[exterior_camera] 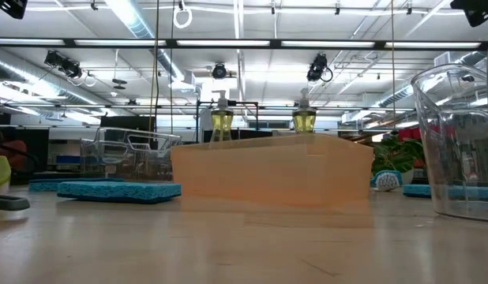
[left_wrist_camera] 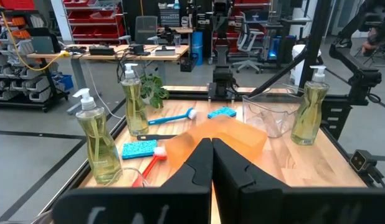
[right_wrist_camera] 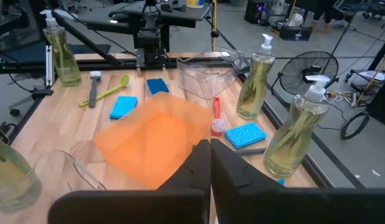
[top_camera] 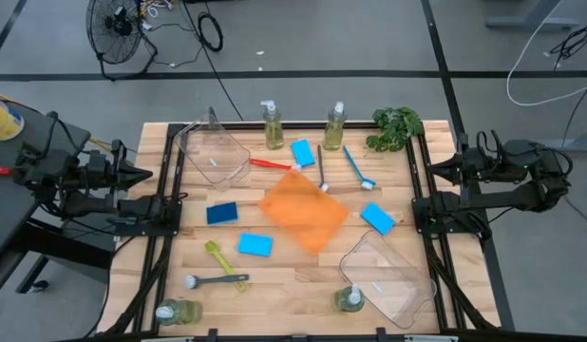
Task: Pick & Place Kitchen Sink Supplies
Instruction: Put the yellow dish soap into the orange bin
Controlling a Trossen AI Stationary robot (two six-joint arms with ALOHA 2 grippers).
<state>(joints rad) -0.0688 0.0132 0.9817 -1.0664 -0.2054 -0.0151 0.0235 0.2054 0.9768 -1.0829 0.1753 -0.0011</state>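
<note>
An orange bin (exterior_camera: 272, 170) stands mid-desk (exterior_camera: 228, 244), with two soap bottles (exterior_camera: 221, 118) showing above its rim. A blue sponge (exterior_camera: 118, 190) lies to its left before a clear bin (exterior_camera: 125, 154); another clear bin (exterior_camera: 457, 142) rises at right

bright overhead striplights, blurred foreground, soft shadows
</note>
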